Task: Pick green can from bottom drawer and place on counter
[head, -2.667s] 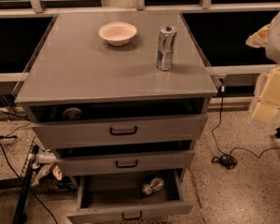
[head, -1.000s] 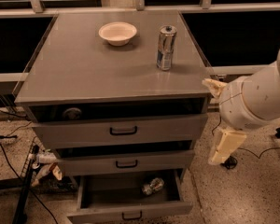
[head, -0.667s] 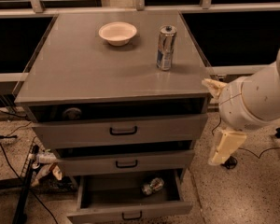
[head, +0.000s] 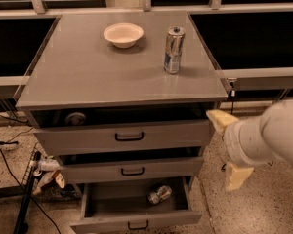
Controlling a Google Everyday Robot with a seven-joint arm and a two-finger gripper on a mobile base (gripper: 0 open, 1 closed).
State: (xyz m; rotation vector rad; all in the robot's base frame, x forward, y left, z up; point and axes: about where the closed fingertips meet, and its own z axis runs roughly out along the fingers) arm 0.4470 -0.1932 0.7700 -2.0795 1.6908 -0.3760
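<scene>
The green can (head: 159, 194) lies on its side in the open bottom drawer (head: 136, 222), towards its right half. My gripper (head: 229, 148) hangs in the air just right of the cabinet, level with the top and middle drawers, well above and to the right of the can. Its two pale yellow fingers (head: 220, 119) are spread wide with nothing between them. The counter (head: 102, 74) is the grey cabinet top, up and to the left of the gripper.
A tall slim silver-and-blue can (head: 173, 49) and a white bowl (head: 123, 34) stand on the counter. The top drawer (head: 122, 136) and the middle drawer (head: 129, 168) are slightly open. Clutter (head: 46, 172), cables and a black stand (head: 25, 206) lie left of the cabinet.
My arm has come in from the right edge towards the cabinet's right side and has sunk lower. The can, the drawers and the counter items have not moved.
</scene>
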